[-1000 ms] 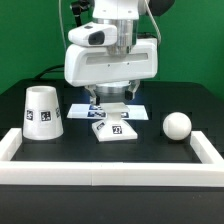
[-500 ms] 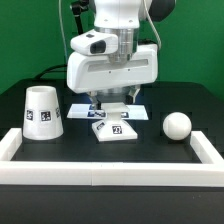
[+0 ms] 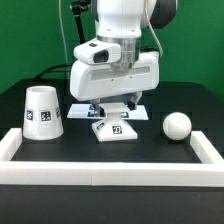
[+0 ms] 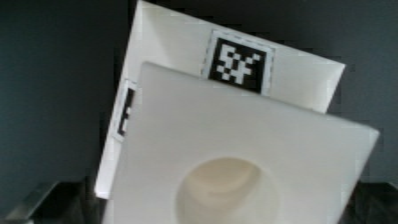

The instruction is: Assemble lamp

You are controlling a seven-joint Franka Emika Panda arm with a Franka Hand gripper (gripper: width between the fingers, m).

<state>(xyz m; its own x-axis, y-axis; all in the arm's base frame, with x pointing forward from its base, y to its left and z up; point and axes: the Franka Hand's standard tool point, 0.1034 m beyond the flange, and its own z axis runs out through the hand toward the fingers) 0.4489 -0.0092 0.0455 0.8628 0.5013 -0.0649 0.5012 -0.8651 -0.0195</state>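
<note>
- The Panda arm's tool (image 3: 113, 106) hangs directly over the lamp's square base (image 3: 115, 129), which lies flat at the middle of the black desk (image 3: 150, 148), just in front of the marker board (image 3: 84, 108).
- The tool's fingers stand apart and hold nothing. In the exterior view they show as dark tips on either side of the base, just clear of its top.
- The deciding relation is vertical: the base is straight below the tool, not off to one side, so the next move looks like closing the fingers on the base's top rather than a sideways reach.
- In the wrist view the base fills the frame, with its round socket (image 4: 231, 185) toward one end and a black-and-white tag (image 4: 242, 62) toward the other. Its edges run at a slant across that picture, so the wrist may need a small turn to square the fingers with two opposite sides.
- Being square, the base offers no long axis to favour; either pair of sides should serve.
- The conical shade (image 3: 41, 112) stands toward the desk edge on the exterior view's left, and the ball-shaped bulb (image 3: 177, 124) rests toward the edge on that view's right. Both are well apart from the tool.
- The white rail frame (image 3: 110, 172) lines the front edge of the desk.
</note>
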